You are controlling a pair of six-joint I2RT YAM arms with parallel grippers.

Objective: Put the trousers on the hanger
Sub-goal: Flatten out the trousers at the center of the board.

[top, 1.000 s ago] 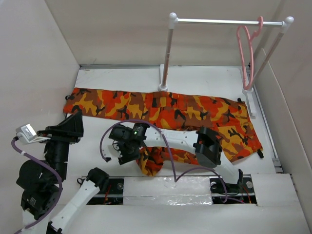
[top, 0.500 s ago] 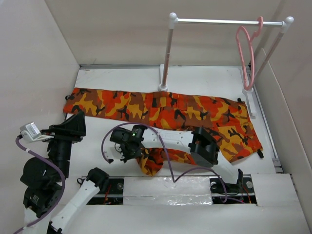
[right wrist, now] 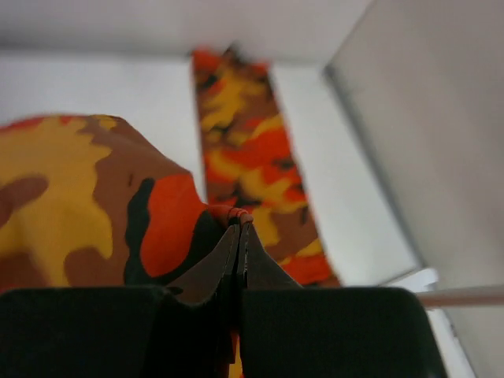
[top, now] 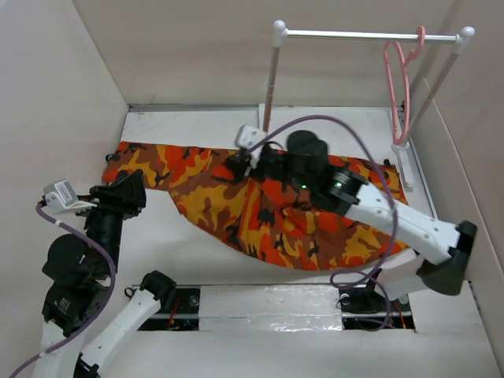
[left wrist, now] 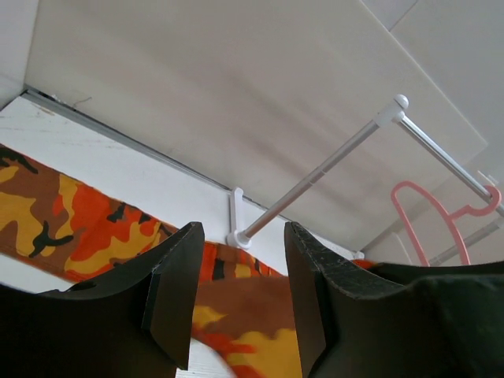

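Observation:
The camouflage trousers (top: 315,228) lie across the table, one leg pulled back over the rest in a broad fold. My right gripper (top: 236,167) is shut on a pinch of that fabric near the far middle. In the right wrist view the jaws (right wrist: 238,224) meet tightly on a red fold of the trousers (right wrist: 87,197). The pink hanger (top: 398,79) hangs from the right end of the rail, apart from both grippers. My left gripper (top: 130,193) hovers open at the left, just short of the trousers' left end. Its fingers (left wrist: 177,291) frame the cloth (left wrist: 79,228) and hold nothing; the hanger (left wrist: 441,228) shows far right.
A white-and-silver rail stand (top: 354,35) rises at the back on two posts, its feet touching the trousers' far edge. Beige walls close in the table on the left, back and right. My right arm (top: 409,228) stretches diagonally over the trousers.
My right gripper shut on the trouser leg near the front edge, then swung it up and back toward the rail, folding the cloth over. The left gripper drifted slightly farther and stayed open.

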